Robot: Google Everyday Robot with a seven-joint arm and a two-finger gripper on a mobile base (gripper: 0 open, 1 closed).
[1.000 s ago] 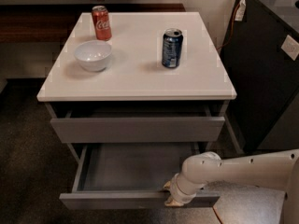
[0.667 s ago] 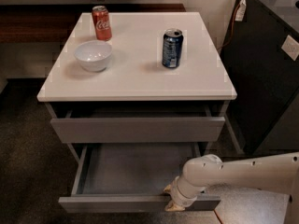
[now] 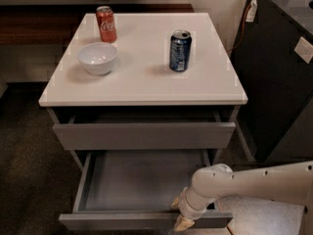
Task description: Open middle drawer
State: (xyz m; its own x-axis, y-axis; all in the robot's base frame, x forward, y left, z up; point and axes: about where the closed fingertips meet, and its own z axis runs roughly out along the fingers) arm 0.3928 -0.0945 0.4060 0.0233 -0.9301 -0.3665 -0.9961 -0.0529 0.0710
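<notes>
The middle drawer (image 3: 132, 182) is the lower grey drawer in view, pulled well out of the white-topped cabinet (image 3: 142, 84), with its wide shallow box bare. My gripper (image 3: 180, 213) is at the right part of the drawer's front panel (image 3: 117, 221). One yellowish fingertip (image 3: 175, 203) is inside the box and the other is outside the front, so the fingers straddle the panel. My white arm (image 3: 254, 180) reaches in from the right.
The grey top drawer front (image 3: 142, 135) above is partly open. On the cabinet top stand a red cola can (image 3: 106, 23), a white bowl (image 3: 98, 58) and a blue can (image 3: 180, 50). A black unit (image 3: 279, 82) stands close on the right. Dark carpet lies to the left.
The middle drawer has come a little further out toward the camera, and my gripper has moved with its front panel.
</notes>
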